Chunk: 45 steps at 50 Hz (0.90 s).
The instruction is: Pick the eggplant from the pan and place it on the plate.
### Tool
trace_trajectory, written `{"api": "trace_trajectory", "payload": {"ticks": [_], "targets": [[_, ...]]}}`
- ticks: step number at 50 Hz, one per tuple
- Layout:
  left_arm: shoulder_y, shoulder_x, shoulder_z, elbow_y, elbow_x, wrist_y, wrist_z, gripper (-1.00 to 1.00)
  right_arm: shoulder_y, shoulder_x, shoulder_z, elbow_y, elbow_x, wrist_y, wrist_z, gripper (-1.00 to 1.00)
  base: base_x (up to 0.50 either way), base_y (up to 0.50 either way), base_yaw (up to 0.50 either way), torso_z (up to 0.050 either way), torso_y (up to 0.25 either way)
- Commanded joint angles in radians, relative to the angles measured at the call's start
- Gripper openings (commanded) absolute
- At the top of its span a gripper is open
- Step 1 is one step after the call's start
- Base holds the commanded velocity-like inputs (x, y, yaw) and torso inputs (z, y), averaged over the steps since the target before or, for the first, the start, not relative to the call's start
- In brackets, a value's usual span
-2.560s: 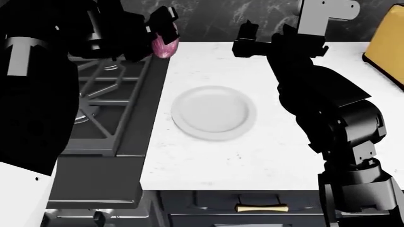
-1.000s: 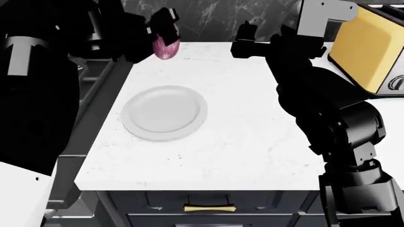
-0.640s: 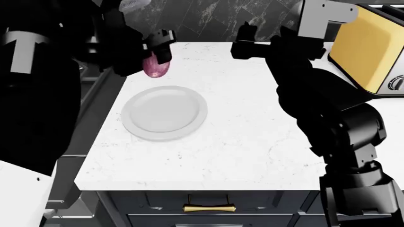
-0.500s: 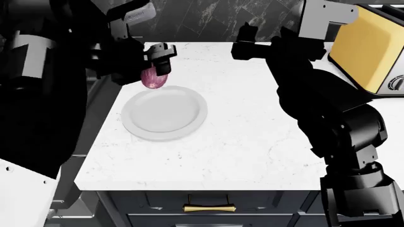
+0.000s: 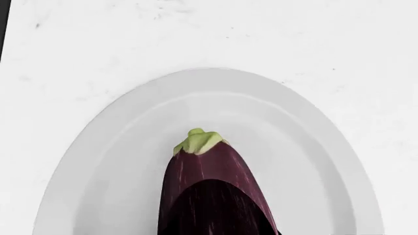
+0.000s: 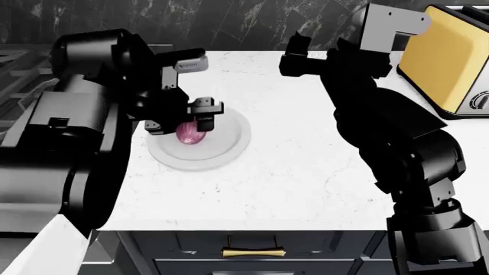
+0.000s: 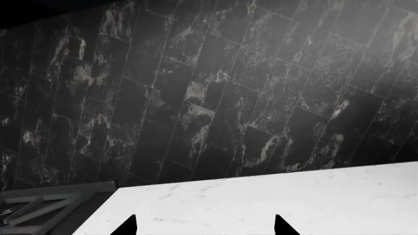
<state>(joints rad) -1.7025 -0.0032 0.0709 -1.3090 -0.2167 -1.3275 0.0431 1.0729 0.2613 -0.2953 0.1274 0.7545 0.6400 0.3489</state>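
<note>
The pinkish-purple eggplant (image 6: 190,134) hangs low over the middle of the white plate (image 6: 231,143), with my left gripper (image 6: 184,122) shut on it. In the left wrist view the eggplant (image 5: 207,181) points its green cap across the plate (image 5: 104,147); I cannot tell whether it touches. My right gripper (image 6: 294,55) is held up at the back of the white counter, open and holding nothing; its fingertips (image 7: 128,227) show dark at the edge of the right wrist view. The pan is out of view.
A yellow toaster (image 6: 450,57) stands at the back right of the counter (image 6: 306,172). A dark marble wall (image 7: 228,98) runs behind it. Stove grates (image 7: 39,205) lie to the left. A drawer with a brass handle (image 6: 252,252) sits below the front edge.
My left arm has come down and forward with the eggplant, from above the plate's far left rim to low over its middle. The right arm has stayed put.
</note>
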Motion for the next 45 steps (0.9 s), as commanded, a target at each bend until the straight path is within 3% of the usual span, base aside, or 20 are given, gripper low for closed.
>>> {"api": "trace_trajectory", "payload": {"ticks": [1,21,22,39,45], "targets": [[-0.003,0.003,0.063,0.000,-0.047,-0.010,-0.023,-1.00,-0.007,0.000,0.001,0.004,0.007,-0.005,-0.001,1.00,0.00,0.00,0.00,0.000,0.000],[-0.015,0.003,0.113,0.000,-0.098,-0.008,-0.033,-1.00,-0.014,0.002,-0.001,0.002,0.014,-0.011,0.001,1.00,0.00,0.00,0.00,0.000,0.000],[-0.016,0.003,0.111,0.000,-0.099,-0.008,-0.034,1.00,-0.014,0.001,-0.003,0.003,0.013,-0.013,0.001,1.00,0.00,0.00,0.00,0.000,0.000],[-0.030,0.003,0.077,0.000,-0.065,-0.005,-0.038,1.00,-0.018,0.003,-0.006,0.001,0.017,-0.018,0.002,1.00,0.00,0.00,0.00,0.000,0.000],[-0.059,0.003,-0.008,0.000,0.000,0.010,-0.040,1.00,-0.018,0.005,-0.005,-0.002,0.021,-0.018,0.005,1.00,0.00,0.00,0.00,0.000,0.000]]}}
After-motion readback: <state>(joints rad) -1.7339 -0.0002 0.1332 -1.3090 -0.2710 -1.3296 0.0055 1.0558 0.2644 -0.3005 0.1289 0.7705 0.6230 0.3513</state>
